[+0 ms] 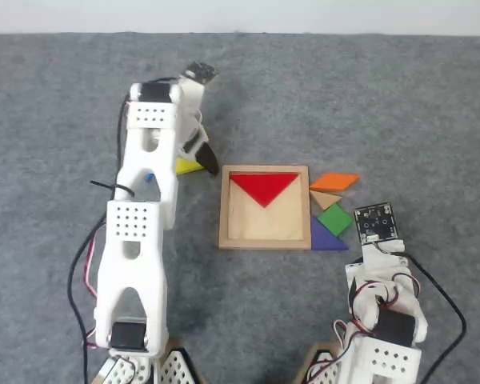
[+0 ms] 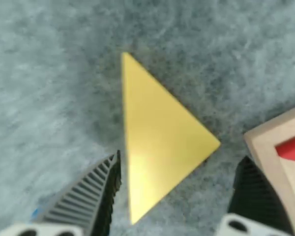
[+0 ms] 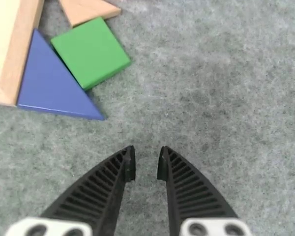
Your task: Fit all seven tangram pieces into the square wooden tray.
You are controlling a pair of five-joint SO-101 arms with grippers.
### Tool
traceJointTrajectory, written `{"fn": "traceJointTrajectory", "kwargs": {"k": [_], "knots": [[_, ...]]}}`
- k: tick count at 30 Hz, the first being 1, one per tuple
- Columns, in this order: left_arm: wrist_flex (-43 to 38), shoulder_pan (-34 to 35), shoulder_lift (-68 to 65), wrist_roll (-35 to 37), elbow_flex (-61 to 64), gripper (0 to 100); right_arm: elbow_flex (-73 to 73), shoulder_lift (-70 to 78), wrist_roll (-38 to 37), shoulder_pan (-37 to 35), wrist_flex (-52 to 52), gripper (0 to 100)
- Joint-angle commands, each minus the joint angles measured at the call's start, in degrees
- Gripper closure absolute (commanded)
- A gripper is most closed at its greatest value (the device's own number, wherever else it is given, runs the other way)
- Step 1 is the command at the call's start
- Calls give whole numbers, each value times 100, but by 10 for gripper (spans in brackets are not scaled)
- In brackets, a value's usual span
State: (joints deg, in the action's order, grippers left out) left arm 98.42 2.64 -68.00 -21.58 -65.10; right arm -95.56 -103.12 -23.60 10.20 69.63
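Note:
A yellow triangle (image 2: 157, 142) lies flat on the grey carpet just left of the square wooden tray (image 1: 224, 210). My left gripper (image 2: 179, 162) is open low over it, with one finger on either side and its dark finger (image 1: 209, 158) near the piece. A red triangle (image 1: 263, 188) lies in the tray against its far edge. By the tray's right side lie an orange parallelogram (image 1: 334, 182), a tan triangle (image 1: 324, 198), a green square (image 3: 91, 51) and a blue triangle (image 3: 51, 83). My right gripper (image 3: 145, 164) rests above bare carpet near them, shut but for a narrow slit, holding nothing.
Grey carpet covers the whole table. The tray's corner (image 2: 270, 142) lies close beside the left gripper's far finger (image 2: 253, 189). The right arm's wrist board (image 1: 376, 223) hangs just right of the green square. Open carpet lies beyond the tray and to its far right.

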Motion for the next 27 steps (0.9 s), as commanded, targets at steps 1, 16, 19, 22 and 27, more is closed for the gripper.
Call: {"fn": "traceJointTrajectory", "kwargs": {"k": [1,16,19,22,27], "knots": [[202,-123,-88,-44,-75,644,-88,-84,-70,-22,-31,908],[220,-105,-70,264,-136,811,-88,-84,-70,-4,-31,908],[220,-114,-44,290,-136,844,-88,-84,-70,-4,-31,908],[220,-105,-35,290,-145,867,-88,-84,-70,-4,-31,908],[202,-79,-18,290,-180,885,-88,-84,-70,-4,-31,908]]}}
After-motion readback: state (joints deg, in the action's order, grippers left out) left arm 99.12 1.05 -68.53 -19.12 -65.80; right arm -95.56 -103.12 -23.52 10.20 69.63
